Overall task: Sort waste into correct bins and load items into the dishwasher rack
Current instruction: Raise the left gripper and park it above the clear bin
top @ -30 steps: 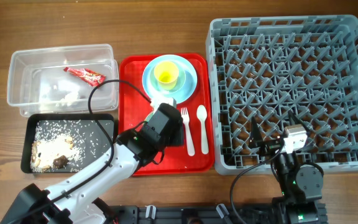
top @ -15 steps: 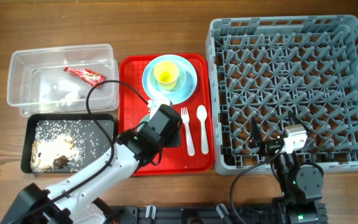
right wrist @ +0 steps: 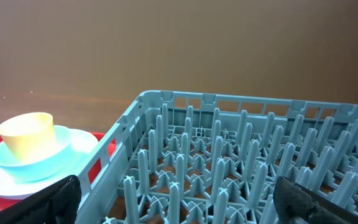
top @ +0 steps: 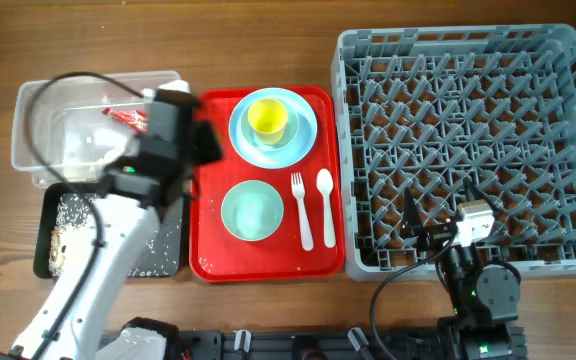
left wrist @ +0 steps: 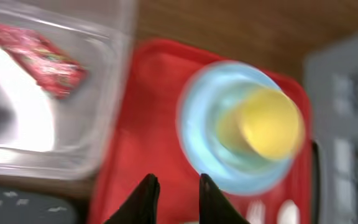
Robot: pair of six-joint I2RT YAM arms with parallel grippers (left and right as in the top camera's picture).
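– Starting with the biggest: where is the rack (top: 458,140)?
– At 3 o'clock on the table (top: 268,40). The right gripper (right wrist: 179,205) hangs near its 6 o'clock edge, fingers spread wide, holding nothing.
– And the red tray (top: 208,230)?
– Centre, just beside the rack's left wall. The tub (top: 38,130) is at 10 o'clock and the black tray (top: 43,255) at 8 o'clock, right below the tub.
– The other arm?
– The left gripper (left wrist: 176,198) is above the red tray's 10 o'clock corner, beside the tub wall. That view is blurred, but its fingers (left wrist: 146,196) show a narrow gap with nothing in it.
– Dishes?
– All on the red tray. The plate (top: 310,135) is at 12 o'clock with the blue bowl (right wrist: 48,163) on it and the cup (top: 267,118) upright in that bowl. The green bowl (top: 252,212) is at 6 o'clock, apart from the plate.
– Cutlery?
– The fork (top: 301,212) and spoon (top: 326,205) lie side by side at 4 o'clock, the fork nearer the green bowl.
– Waste?
– The wrapper (left wrist: 36,53) lies in the tub, toward 2 o'clock. Grains of rice (top: 68,212) are scattered in the black tray.
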